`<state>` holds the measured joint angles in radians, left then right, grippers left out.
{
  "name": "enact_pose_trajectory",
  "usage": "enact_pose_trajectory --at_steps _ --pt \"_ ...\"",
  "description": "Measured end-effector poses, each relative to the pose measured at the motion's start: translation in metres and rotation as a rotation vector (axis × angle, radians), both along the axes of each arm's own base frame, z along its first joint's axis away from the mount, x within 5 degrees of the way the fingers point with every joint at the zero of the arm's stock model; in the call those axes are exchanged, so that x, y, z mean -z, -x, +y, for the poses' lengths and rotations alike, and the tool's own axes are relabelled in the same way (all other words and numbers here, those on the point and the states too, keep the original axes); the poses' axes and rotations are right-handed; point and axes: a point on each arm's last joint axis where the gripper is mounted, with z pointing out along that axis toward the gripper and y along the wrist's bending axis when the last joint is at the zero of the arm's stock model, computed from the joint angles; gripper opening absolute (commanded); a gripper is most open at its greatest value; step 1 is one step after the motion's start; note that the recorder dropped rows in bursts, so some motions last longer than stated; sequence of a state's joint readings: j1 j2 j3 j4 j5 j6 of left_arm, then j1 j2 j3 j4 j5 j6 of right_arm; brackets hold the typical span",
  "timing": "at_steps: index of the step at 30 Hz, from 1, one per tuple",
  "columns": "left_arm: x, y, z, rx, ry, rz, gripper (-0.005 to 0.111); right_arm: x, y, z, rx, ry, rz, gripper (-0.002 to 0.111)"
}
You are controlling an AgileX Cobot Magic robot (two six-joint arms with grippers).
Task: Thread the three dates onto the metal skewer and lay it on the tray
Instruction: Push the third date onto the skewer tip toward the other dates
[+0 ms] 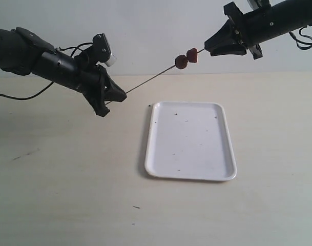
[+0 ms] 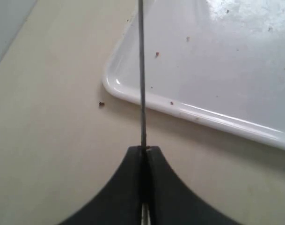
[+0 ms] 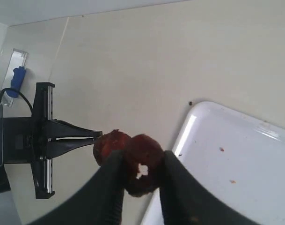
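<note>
Loaded skewer (image 1: pixel 150 79), upper centre of frame.
Pinched skewer in left gripper (image 1: pixel 121 96), jaws pressed together; end date (image 1: pixel 192 55) just outside right gripper (image 1: pixel 206 49), jaws half apart, touching second date (image 1: pixel 181 62). Needed straight push along its axis, above tray (image 1: pixel 196 148); saw no third date.

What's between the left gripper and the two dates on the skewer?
Only bare skewer, held in the air between left gripper and dates; the exterior view shows it.

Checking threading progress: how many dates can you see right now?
2. Both sit on the metal skewer: one date just outside the fingers of the right gripper, the other date right beside it toward the left gripper. None lies on the tray; a third may be hidden.
</note>
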<state>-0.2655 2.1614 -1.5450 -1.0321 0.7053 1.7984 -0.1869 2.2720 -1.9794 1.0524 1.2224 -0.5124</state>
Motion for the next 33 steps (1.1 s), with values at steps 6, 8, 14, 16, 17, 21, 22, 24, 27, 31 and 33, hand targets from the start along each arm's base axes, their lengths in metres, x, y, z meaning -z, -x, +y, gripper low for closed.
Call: enact_pose_trajectory --at_steps 6,8,14,16,17,21,22,24,27,31,33 --pt "0.0 0.0 0.0 0.001 0.001 -0.001 0.0 -0.001 0.0 0.003 -0.001 -0.014 -0.003 0.021" --pt "0.0 0.0 0.0 0.0 0.002 -0.001 0.0 -0.001 -0.001 0.01 -0.015 -0.018 -0.003 0.021" --pt "-0.001 0.0 -0.001 0.001 0.015 -0.004 0.0 -0.002 -0.002 0.022 -0.029 -0.02 -0.013 0.021" --pt "-0.002 0.0 -0.002 0.008 0.023 -0.004 0.0 -0.002 -0.002 0.022 -0.029 -0.02 -0.016 0.021" --pt "-0.002 0.001 -0.002 0.012 0.032 -0.003 0.0 -0.002 -0.002 0.023 -0.03 -0.019 -0.017 0.021" --pt "-0.003 0.001 -0.003 0.019 0.048 -0.005 0.0 -0.002 -0.002 0.032 -0.046 -0.023 -0.017 0.021" --pt "-0.003 0.001 -0.003 0.019 0.048 -0.005 0.0 -0.002 -0.002 0.034 -0.048 -0.023 -0.018 0.021" --pt "-0.002 0.0 -0.002 0.02 0.047 -0.003 0.0 -0.002 -0.002 0.039 -0.058 -0.023 -0.019 0.021" --pt "-0.002 0.0 -0.002 0.019 0.053 -0.002 0.0 -0.002 -0.002 0.044 -0.067 -0.022 -0.021 0.021" --pt "-0.003 0.001 -0.002 0.021 0.059 0.001 0.0 -0.002 -0.002 0.046 -0.071 -0.022 -0.021 0.021" --pt "-0.003 0.001 -0.002 0.021 0.061 0.002 0.0 -0.002 -0.002 0.046 -0.076 -0.018 -0.028 0.022"
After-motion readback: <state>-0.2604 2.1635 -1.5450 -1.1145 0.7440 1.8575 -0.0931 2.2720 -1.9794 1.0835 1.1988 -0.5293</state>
